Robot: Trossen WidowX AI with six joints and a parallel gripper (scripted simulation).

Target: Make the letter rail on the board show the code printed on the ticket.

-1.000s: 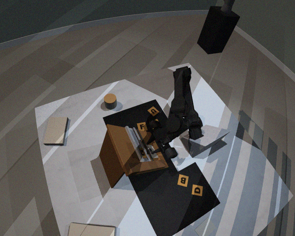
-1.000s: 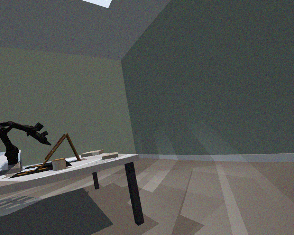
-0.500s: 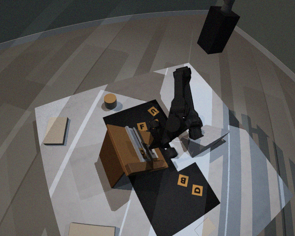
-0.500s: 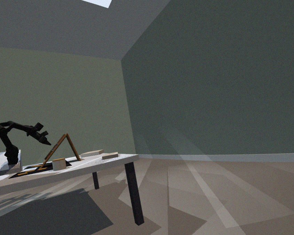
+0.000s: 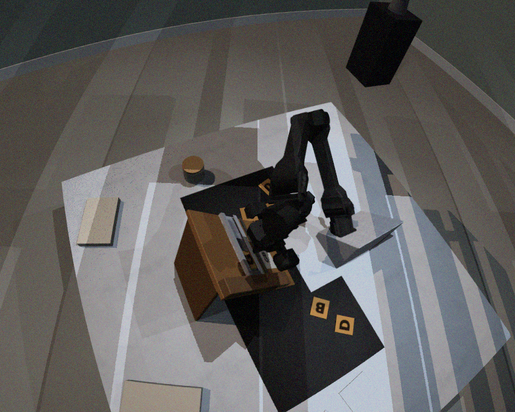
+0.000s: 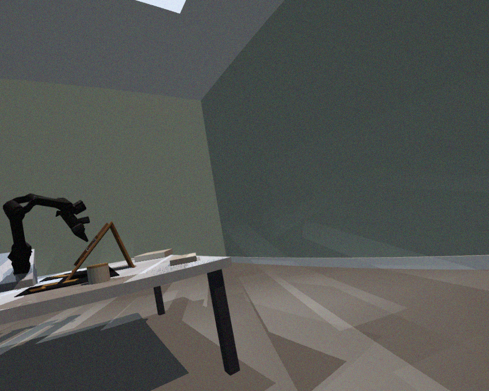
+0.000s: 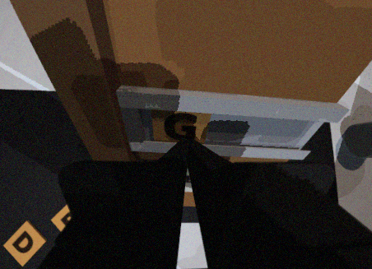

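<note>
On a white counter (image 5: pixel 116 283) in a green-walled room, my fingers are clenched on nothing, tips meeting just below the G tile (image 7: pixel 179 126) seated in the grey rail (image 7: pixel 247 105) of the sloping brown board (image 5: pixel 204 252). B tile (image 5: pixel 319 307) and D tile (image 5: pixel 344 324) lie on a black mat (image 5: pixel 293 354).

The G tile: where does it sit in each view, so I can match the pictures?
Top: G tile barely visible in the rail, mostly hidden by the shut gripper.
Exterior: too small to make out; the board shows edge-on, rail face toward the arm.
Wrist: G tile centre, between the grey rail strips, just above the gripper tips.
Shared landmark: the brown board.
</note>
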